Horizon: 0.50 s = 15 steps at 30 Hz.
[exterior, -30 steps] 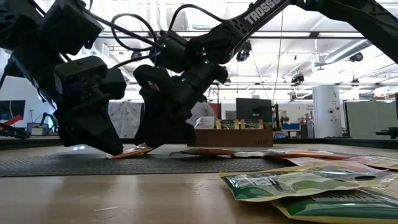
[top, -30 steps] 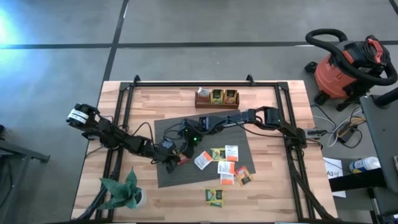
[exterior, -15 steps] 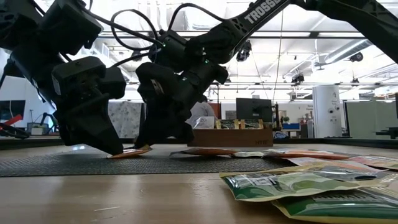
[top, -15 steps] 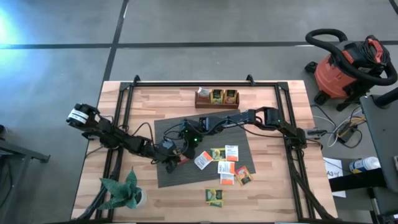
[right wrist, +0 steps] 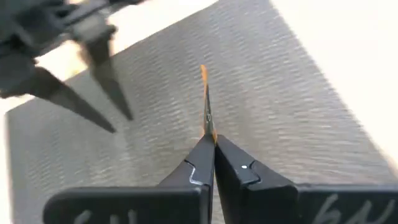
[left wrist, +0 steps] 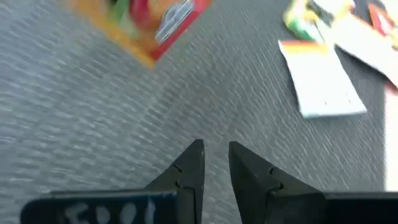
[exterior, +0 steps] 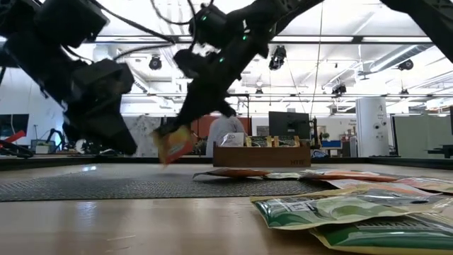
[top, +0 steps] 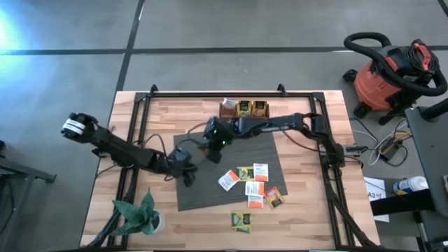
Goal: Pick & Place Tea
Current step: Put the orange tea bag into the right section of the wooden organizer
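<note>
An orange-red tea packet (exterior: 173, 145) hangs in the air above the grey mat (top: 210, 192), with my right gripper (exterior: 170, 129) shut on it. The right wrist view shows the packet edge-on (right wrist: 204, 99) past the fingertips. My left gripper (top: 187, 173) hovers just beside it toward the table's left, over the mat. Its fingers (left wrist: 216, 163) stand slightly open with nothing between them. The left wrist view catches the held packet (left wrist: 140, 25) ahead of it. Several more tea packets (top: 253, 183) lie flat on the mat's near right part. My right gripper pinches the packet's upper edge (right wrist: 207, 129) between its two fingertips (right wrist: 233, 165), which come slanting down from above. The packet hangs tilted below the fingers, its lower corner (exterior: 165, 159) clear of the mat.
A brown box (top: 245, 110) with upright tea packets stands at the table's far edge. Two overlapping green packets lie on bare wood near the front edge. A small green plant (top: 140, 217) stands at the near left corner. A red shop vacuum (top: 388, 77) is on the floor to the right.
My right gripper has shut on the orange-red packet and risen with it toward the far edge. The packet, which lay flat on the mat, now hangs tilted and clear of it. My left gripper has lifted off the mat and moved a little toward the far edge.
</note>
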Motion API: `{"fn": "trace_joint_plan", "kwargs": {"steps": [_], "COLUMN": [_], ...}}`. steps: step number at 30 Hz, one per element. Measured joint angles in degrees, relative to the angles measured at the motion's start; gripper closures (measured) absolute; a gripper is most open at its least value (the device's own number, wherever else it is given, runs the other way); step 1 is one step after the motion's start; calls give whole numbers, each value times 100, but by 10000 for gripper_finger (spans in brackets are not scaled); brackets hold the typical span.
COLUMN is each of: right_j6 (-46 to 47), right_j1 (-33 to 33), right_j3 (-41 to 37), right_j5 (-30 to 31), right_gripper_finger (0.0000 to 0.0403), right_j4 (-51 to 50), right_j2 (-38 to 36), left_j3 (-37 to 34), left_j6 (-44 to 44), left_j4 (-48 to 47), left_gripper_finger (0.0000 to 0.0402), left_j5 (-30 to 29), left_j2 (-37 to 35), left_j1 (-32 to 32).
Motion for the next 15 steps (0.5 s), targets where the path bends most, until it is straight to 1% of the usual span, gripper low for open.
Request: {"fn": "trace_joint_plan", "kwargs": {"steps": [2, 5, 7, 10, 15], "right_j6": [-60, -202, -236, -103, 147], "right_j1": [-140, -391, -620, -1036, -1713], "right_j3": [-49, -246, -491, -1119, -2564], "right_j5": [393, 1147, 1432, 1483, 1542], "right_gripper_finger": [394, 394, 394, 394, 394], "right_j4": [-116, -364, -489, -495, -477], "right_j2": [-254, -780, -1188, -1893, -3138], "left_j3": [0, 3, 4, 7, 9], "left_j6": [30, 87, 106, 181, 205], "left_j4": [-212, -432, -519, -536, -588], "left_gripper_finger": [333, 333, 333, 333, 333], "left_j5": [-301, -649, -791, -889, -919], "left_j2": [-250, -594, -757, -899, -944], "left_j1": [0, -1, -2, -2, -4]}}
